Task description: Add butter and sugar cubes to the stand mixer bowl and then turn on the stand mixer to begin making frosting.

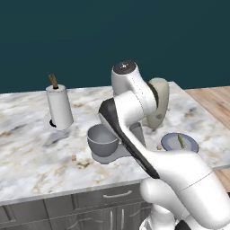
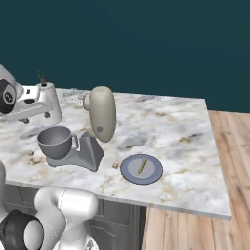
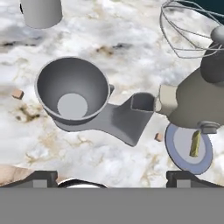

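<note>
Gripper (image 3: 112,177) spread wide, nothing held, above bowl (image 3: 72,89) (empty); butter (image 3: 195,144) on plate (image 3: 179,144) nr counter front edge.

1. One stand mixer (image 2: 100,119), at the counter's middle.
2. One stand mixer bowl (image 3: 72,89).
3. One butter (image 3: 195,144) stick on one plate (image 3: 179,146).
4. Two sugar cubes (image 3: 17,93), (image 3: 158,137).
5. One paper-towel roll (image 1: 59,107).

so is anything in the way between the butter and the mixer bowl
Partly. The butter lies on the plate, and the stand mixer, neck and tilted head, stands between it and the open, empty bowl. Lifting over clears it.
</note>
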